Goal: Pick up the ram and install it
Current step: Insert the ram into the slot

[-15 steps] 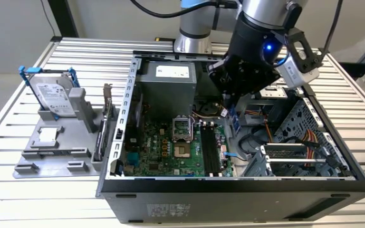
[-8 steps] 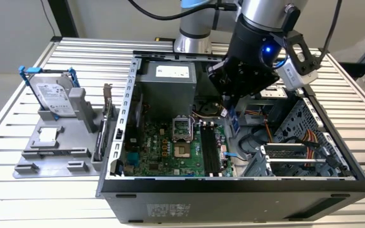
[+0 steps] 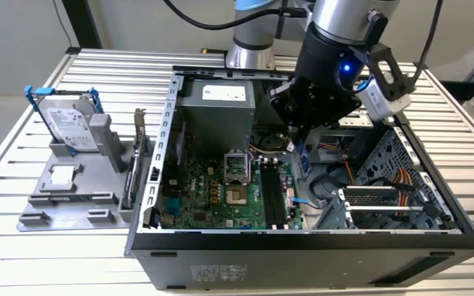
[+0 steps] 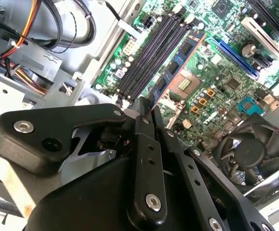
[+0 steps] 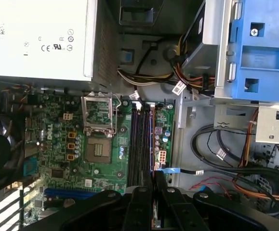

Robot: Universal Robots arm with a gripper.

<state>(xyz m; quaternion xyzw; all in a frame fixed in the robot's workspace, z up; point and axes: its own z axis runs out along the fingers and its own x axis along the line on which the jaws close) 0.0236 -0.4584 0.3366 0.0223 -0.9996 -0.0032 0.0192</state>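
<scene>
Ram [image 4: 178, 60], pinched edge-on by one end in the gripper [image 4: 146, 108] jaws above the motherboard slots [image 4: 149, 55], looks light, stiff and fragile, best held by its bare board edges.

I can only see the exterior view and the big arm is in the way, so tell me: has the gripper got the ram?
Observer: Yes. In the second wrist view the gripper is shut on one end of the ram, a bluish stick with dark chips.
Operator: Is it plugged into the motherboard?
Observer: It doesn't look so. In the first wrist view the ram shows edge-on, running the same way as the black slots, and in the second wrist view those slots all look empty.
</scene>
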